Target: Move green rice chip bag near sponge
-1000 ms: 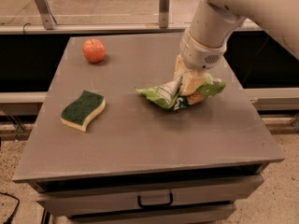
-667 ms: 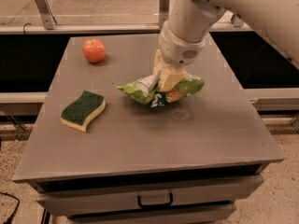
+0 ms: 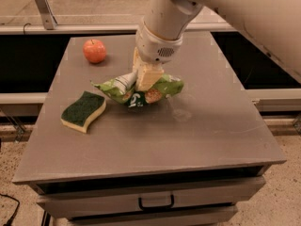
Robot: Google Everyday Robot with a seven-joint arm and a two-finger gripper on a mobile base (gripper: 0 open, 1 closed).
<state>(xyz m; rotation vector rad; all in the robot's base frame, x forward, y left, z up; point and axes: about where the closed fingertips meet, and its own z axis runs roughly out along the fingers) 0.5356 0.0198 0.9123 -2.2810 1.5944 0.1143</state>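
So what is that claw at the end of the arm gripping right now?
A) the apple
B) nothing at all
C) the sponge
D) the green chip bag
D: the gripper holds the green chip bag above the table and is opening to release it, while the sponge and the apple lie untouched to its left.

**Grey table (image 3: 211,140) and its load**

The table carries a red apple (image 3: 94,51) near its far left corner and a sponge (image 3: 83,110) (green side up) toward the front left. The gripper (image 3: 146,81) is starting to release the green rice chip bag (image 3: 167,86) over the middle, just right of the sponge.
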